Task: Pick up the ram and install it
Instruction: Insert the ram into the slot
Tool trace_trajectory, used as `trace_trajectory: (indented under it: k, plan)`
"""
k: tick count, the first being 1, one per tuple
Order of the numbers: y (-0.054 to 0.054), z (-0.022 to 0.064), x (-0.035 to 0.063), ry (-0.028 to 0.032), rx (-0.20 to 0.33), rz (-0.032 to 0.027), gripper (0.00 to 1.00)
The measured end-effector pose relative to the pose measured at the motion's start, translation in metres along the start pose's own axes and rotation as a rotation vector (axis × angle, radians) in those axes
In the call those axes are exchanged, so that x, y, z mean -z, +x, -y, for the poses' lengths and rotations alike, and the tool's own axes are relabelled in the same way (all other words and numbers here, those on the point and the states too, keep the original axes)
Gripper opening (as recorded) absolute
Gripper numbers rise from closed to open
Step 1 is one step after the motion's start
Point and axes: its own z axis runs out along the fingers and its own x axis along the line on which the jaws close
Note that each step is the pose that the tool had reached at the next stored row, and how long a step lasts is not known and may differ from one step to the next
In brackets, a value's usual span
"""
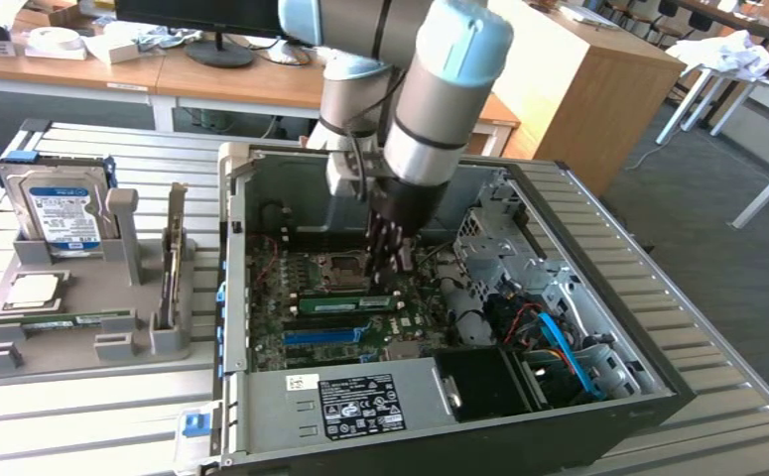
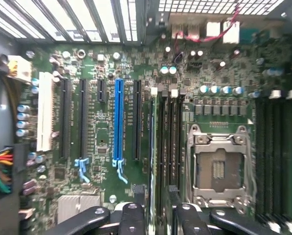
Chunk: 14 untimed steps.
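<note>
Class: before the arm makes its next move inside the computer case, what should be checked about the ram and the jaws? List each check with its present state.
1. Jaws open, one each side of the ram: ok.
2. Ram stands on the motherboard beside the processor socket: ok.
3. Ram pressed fully home: cannot tell.
4. End latches closed on the ram: cannot tell.
5. Arm clear of the case wall: ok.
</note>
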Motion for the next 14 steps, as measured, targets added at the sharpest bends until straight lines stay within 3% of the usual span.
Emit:
trace_trajectory:
  k: [3, 14]
  plan:
    - [0.0, -0.0008, 0.0199, 0.0, 0.0, -0.0001, 0.31]
    - [-0.001, -0.0028, 0.0648, 0.0, 0.0, -0.0002, 0.31]
